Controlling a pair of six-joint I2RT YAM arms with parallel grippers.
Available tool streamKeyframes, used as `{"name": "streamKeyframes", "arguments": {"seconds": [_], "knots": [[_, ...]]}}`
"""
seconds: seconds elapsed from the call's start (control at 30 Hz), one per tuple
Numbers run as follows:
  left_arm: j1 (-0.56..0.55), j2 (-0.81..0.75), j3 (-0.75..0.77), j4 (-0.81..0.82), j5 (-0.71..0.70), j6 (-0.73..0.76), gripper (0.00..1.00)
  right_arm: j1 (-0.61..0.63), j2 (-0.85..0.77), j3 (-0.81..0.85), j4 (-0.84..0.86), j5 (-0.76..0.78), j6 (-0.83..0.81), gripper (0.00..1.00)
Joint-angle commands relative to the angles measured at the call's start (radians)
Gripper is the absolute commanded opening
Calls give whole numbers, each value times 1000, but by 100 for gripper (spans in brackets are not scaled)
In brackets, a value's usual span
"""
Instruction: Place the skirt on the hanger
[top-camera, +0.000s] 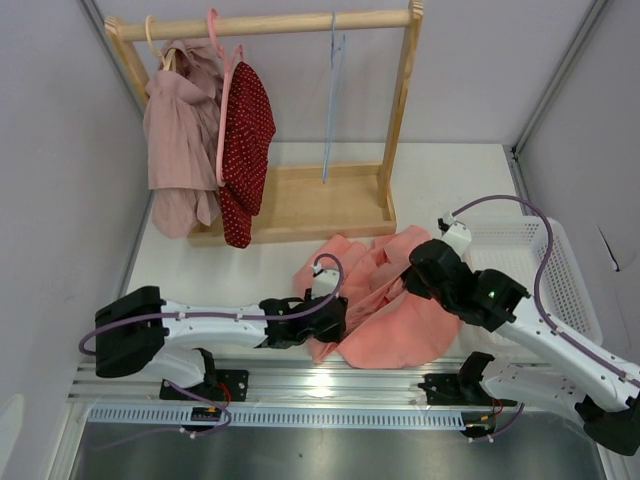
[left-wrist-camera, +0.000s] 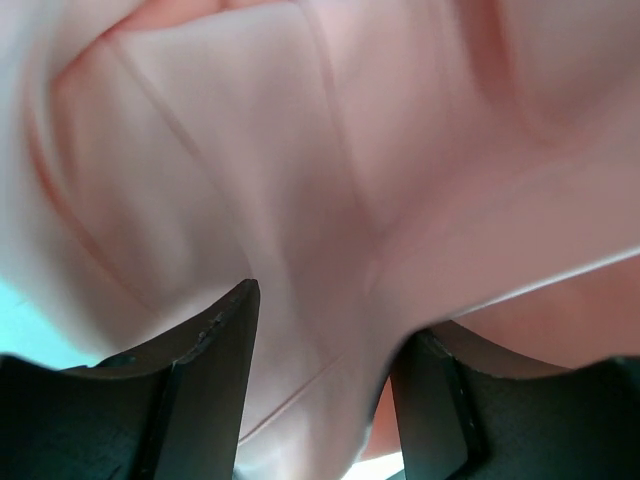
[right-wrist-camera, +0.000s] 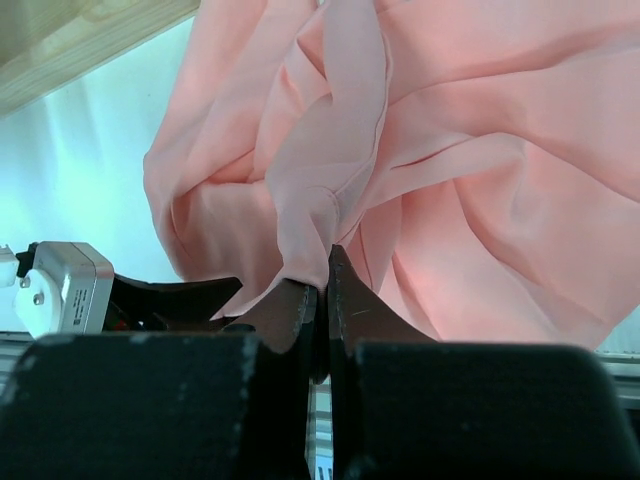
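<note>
Black fingers of the right gripper fill the bottom of the right wrist view, pressed together and clamped on a narrow fold of the skirt; the salmon-pink cloth rises from that pinch in a twisted ridge and spreads in loose folds to the right. From above, the skirt lies crumpled on the tabletop between the two arms, just in front of the wooden rack, its far edge close to the rack's base board. The left gripper reaches into the skirt's left side; its fingers stand apart, with thin fabric draped across the gap between them, and the left wrist view shows little else but pink cloth.

Well apart from the skirt, the light-blue hanger hangs by its hook from the rack's top rail, right of centre, bare and seen almost edge-on; further left on the same rail a pink hanger carries a dark red dotted garment, and beside it a cream hanger carries a mauve garment. A white basket sits at the tabletop's right side, behind the right arm.
</note>
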Motion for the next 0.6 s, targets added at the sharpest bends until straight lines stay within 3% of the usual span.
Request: {"name": "streamKeyframes", "arguments": {"seconds": [0.0, 0.23, 0.3, 0.4, 0.5, 0.57], "knots": [[27, -64, -38, -78, -49, -28, 57, -14, -33, 76, -13, 42, -26, 0], [122, -184, -101, -129, -28, -17, 57, -31, -30, 126, -16, 33, -60, 0], [168, -234, -118, -130, -3, -4, 52, -35, -26, 136, -8, 24, -69, 0], [274, -313, -118, -124, 95, 33, 22, -48, -18, 127, 67, -47, -110, 0], [393, -389, -107, -81, 240, 78, 3, -66, 10, 146, 131, -102, -163, 0], [496, -437, -94, -64, 364, 99, 0, -75, 45, 177, 148, -145, -187, 0]]}}
